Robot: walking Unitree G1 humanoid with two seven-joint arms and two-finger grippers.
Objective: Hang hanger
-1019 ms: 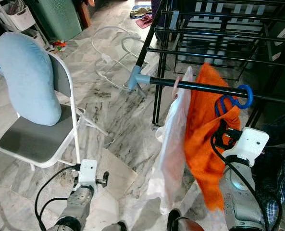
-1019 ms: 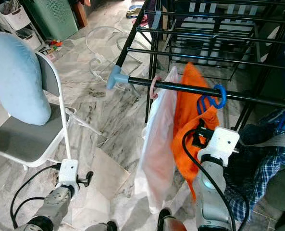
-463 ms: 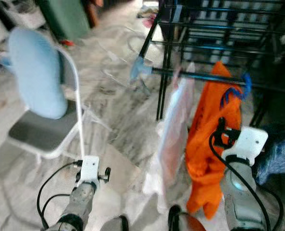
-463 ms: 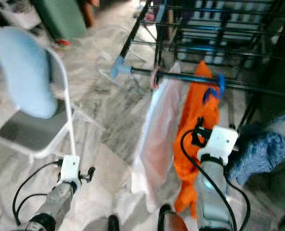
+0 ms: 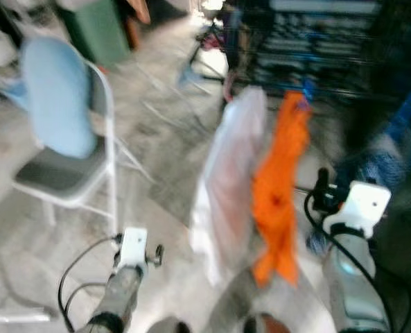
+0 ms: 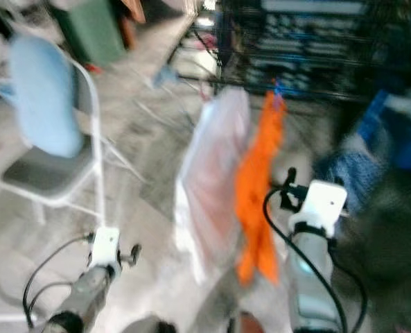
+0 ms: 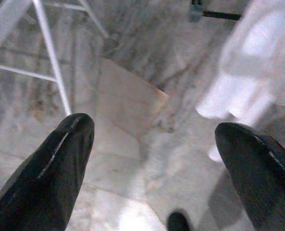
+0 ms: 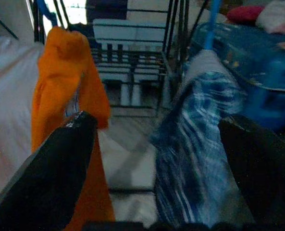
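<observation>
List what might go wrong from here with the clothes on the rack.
1. The right claw is open, close to the orange garment; its fingers might snag the cloth.
2. The head views are blurred, so judging the rack rail's position looks unreliable.
3. The white garment hangs near the robot and may brush an arm.

The floor [image 7: 147, 72] read as polished grey-veined marble with a soft sheen, and one tan slab [image 7: 128, 98] looked matt. Ahead of the open left gripper [image 7: 154, 154], whose fingers [image 7: 60, 163] shone like smooth black plastic, hung thin white cloth [image 7: 257, 72]. Beyond the open right gripper [image 8: 156, 159] an orange garment [image 8: 68, 82] looked soft and matt beside blue checked fabric [image 8: 200, 139]. The drying rack [image 8: 132, 53] was dark painted metal. The chair [image 5: 87, 146] had a white metal frame and grey padding, with a loose pale blue cushion on it.
</observation>
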